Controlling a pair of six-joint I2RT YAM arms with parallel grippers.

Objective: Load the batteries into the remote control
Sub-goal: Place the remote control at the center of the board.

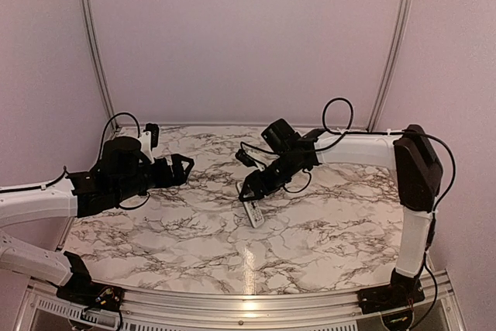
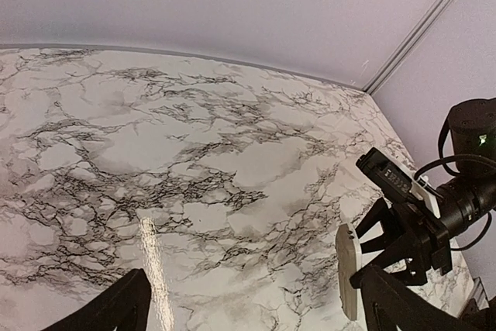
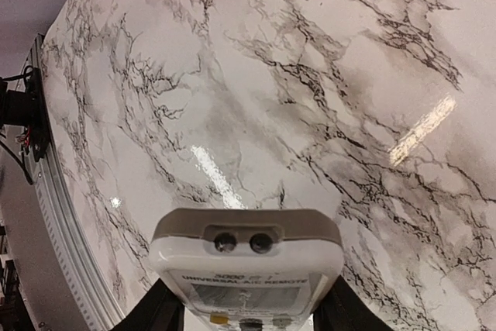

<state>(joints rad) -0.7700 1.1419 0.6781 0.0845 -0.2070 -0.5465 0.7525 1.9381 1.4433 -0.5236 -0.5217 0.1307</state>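
Note:
The remote control (image 1: 254,214) is a slim white handset with a small screen. My right gripper (image 1: 251,189) is shut on its far end and holds it tilted above the middle of the marble table (image 1: 325,222). In the right wrist view the remote's (image 3: 246,265) front end with two emitter holes fills the space between my fingers (image 3: 155,312). It shows edge-on in the left wrist view (image 2: 348,269). My left gripper (image 1: 184,168) is open and empty at the left, well apart from the remote. No batteries are visible.
Pale walls with metal corner posts (image 1: 93,44) close the back and sides. A metal rail (image 1: 248,304) runs along the table's near edge. Black cables (image 1: 337,114) loop off the right arm.

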